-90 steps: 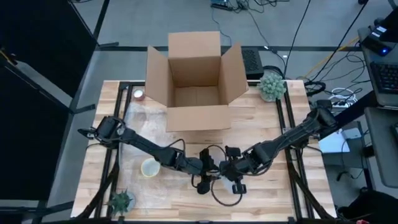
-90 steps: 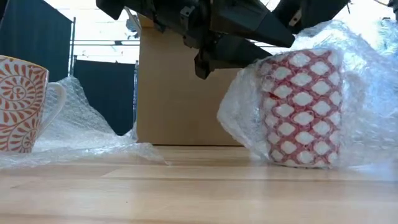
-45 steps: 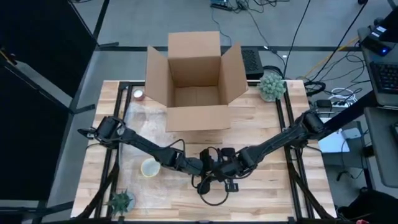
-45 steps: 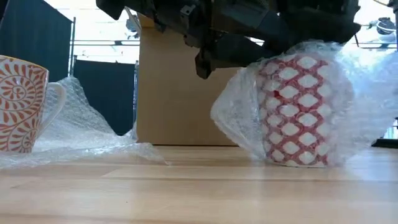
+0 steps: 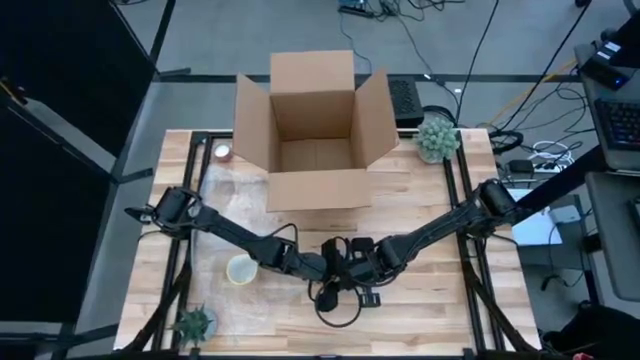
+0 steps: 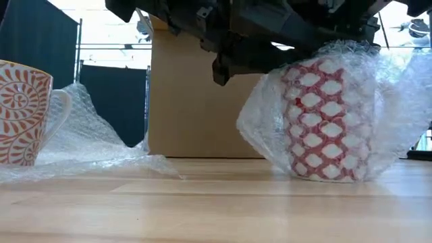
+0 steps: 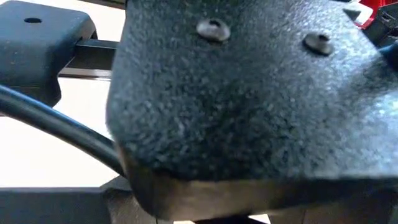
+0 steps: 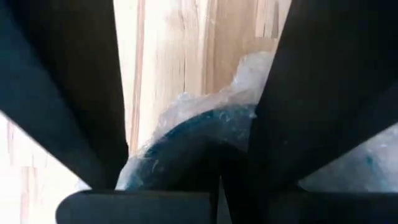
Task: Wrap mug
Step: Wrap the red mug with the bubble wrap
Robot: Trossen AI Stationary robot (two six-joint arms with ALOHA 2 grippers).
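One mug (image 6: 324, 121) stands upright inside bubble wrap (image 6: 398, 115).

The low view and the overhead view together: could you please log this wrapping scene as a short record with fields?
Wrapped item: red-and-white lattice-patterned mug, upright on the wooden table, covered in clear bubble wrap
Left gripper: over the wrapped mug at table centre
Right gripper: beside it, fingers spread around the bubble wrap
Second mug: orange spiral-patterned mug, unwrapped, standing on another bubble wrap sheet
Box: open brown cardboard box at the far edge
Other: small green plants and
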